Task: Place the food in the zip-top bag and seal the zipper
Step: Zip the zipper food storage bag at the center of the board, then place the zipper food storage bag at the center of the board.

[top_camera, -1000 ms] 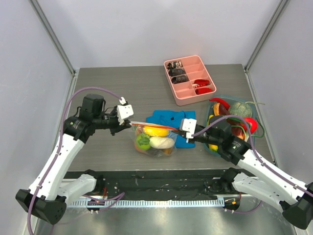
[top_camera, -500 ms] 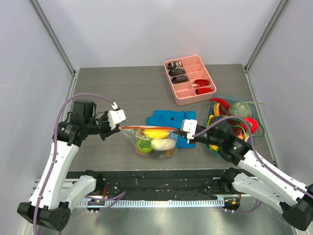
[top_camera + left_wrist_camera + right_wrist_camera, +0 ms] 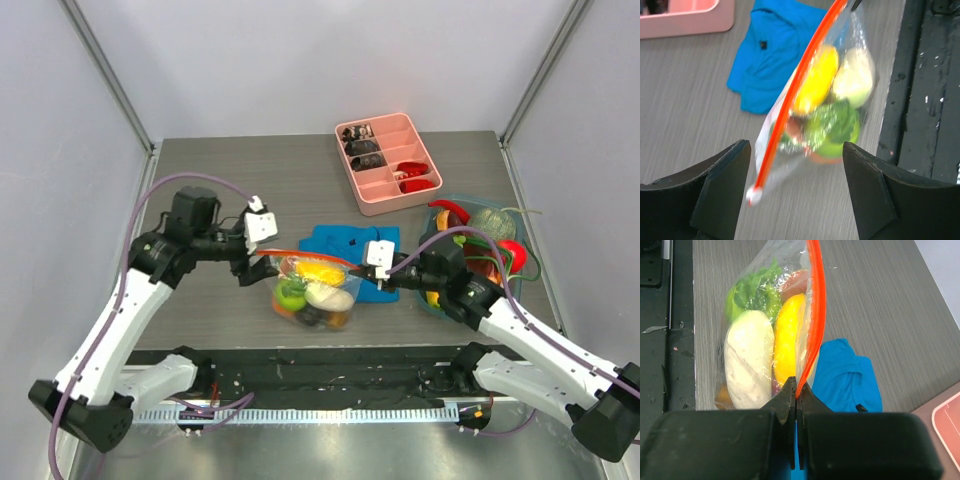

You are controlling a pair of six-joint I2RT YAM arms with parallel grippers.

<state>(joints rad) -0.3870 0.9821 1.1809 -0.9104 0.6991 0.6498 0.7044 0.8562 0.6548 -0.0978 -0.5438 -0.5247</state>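
**Item 1: zip-top bag point(image 3: 315, 295).** Clear, crinkled plastic. We record it between the 2 arms, over the near part of the table point(image 3: 260, 170), just in front of the blue cloth point(image 3: 345, 245). Its body sags below the zipper.

**Item 2: zipper point(image 3: 310, 256).** A thin orange-red strip running left to right along the bag's upper edge. Its white tip point(image 3: 754, 196) is at the left end.

**Item 3: food, inside the bag.** We count 5 pieces that can be told apart in the right wrist view:
- 1 yellow piece point(image 3: 787, 335) directly under the zipper.
- 1 white piece point(image 3: 747, 360) touching the yellow one.
- 1 green leafy piece point(image 3: 752, 292) beyond those 2.
- 1 red piece point(image 3: 797, 279) beside the green one.
- 1 orange-brown piece beside the white one.

**Item 4: left gripper point(image 3: 252, 264).** Jaws spread wide, 1 finger on each side of the zipper's left end. Neither finger touches the bag.

**Item 5: right gripper point(image 3: 796, 390).** Fingers pressed together on the zipper's right end, pinching the strip.

**Item 6: blue cloth.** It lies crumpled on the table behind the bag. It carries 1 small dark tag, which we find too small to read.

**Item 7: pink divided tray point(image 3: 388, 165).** It sits at the far side of the table, well apart from the bag. Small dark and red pieces lie in its compartments.

**Item 8: blue bin point(image 3: 462, 197).** It stands at the right edge, behind the right arm. It holds more toy produce, including 1 red pepper point(image 3: 450, 212) and 1 pale green round piece point(image 3: 492, 222).
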